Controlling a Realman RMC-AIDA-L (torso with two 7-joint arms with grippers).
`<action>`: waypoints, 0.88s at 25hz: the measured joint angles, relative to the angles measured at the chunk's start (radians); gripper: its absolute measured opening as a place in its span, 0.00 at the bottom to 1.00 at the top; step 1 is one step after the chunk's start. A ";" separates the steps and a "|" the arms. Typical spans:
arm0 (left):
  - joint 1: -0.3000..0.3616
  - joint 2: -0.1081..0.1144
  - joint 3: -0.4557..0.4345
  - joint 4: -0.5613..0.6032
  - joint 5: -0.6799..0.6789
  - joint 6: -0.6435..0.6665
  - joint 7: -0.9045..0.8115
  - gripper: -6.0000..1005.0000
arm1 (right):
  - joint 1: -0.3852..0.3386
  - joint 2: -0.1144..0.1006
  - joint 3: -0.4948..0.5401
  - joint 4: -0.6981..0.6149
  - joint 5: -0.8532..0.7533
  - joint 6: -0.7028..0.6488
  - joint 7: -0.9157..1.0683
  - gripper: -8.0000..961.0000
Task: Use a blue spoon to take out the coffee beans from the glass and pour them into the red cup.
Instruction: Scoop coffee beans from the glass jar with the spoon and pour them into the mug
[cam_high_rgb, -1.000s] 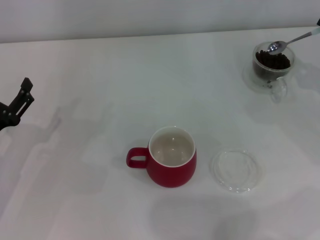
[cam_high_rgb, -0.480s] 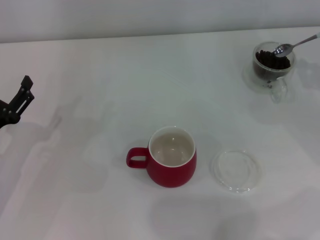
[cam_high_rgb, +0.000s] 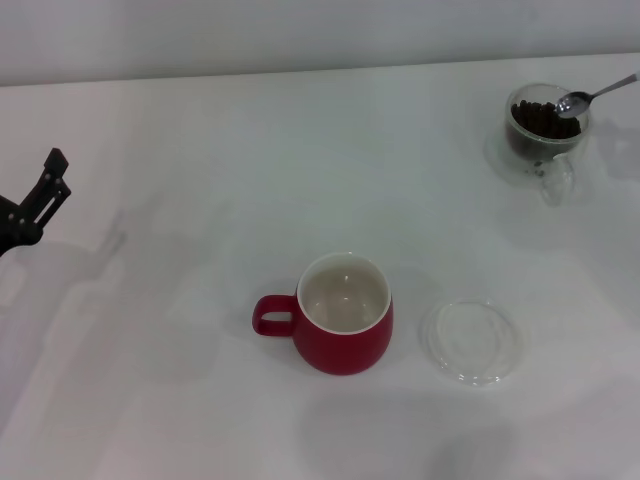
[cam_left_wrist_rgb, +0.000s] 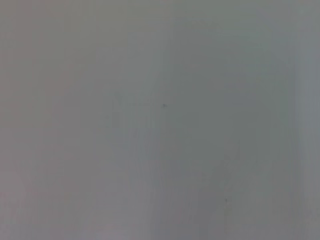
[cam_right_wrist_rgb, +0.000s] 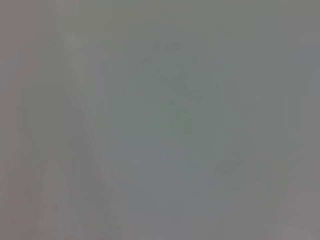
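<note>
- My left gripper (cam_high_rgb: 40, 195) hung at the left edge of the desk (cam_high_rgb: 200, 150), well apart from every vessel; only its dark frame showed in the head view, and I could not tell how it stood.
- My right gripper was out of sight past the right edge of the head view, its jaws closed on the spoon's handle.
- The blue spoon (cam_high_rgb: 590, 97) reached in from the right edge near the far right corner, its shiny bowl sitting at the rim of the glass (cam_high_rgb: 545, 135), over the beans; its handle ran up and off toward the right edge.
- I could not tell whether the bowl carried any beans.
- The coffee beans (cam_high_rgb: 540, 120) lay as a dark heap inside the glass, filling its upper part.
- The glass stood upright near the far right corner, its clear handle turned toward the near edge.
- The red cup (cam_high_rgb: 340, 315) stood upright toward the near edge, about midway between left and right, well apart from the glass; its loop handle pointed to the left edge and its cream inside looked bare.
- A flat clear glass dish (cam_high_rgb: 472, 340) lay just beside the red cup on its right, not touching it.
- Both wrist views gave me only a plain grey blur.
</note>
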 joint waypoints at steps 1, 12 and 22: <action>0.000 0.000 0.000 0.000 0.000 0.000 0.000 0.87 | 0.000 0.001 0.000 0.000 0.000 -0.002 -0.007 0.16; 0.001 -0.001 0.000 0.000 0.000 0.000 0.000 0.87 | -0.002 0.026 -0.013 0.001 -0.015 -0.050 -0.034 0.16; 0.000 0.000 0.000 0.000 0.000 0.000 0.000 0.87 | -0.004 0.034 -0.015 0.000 -0.015 -0.058 0.139 0.16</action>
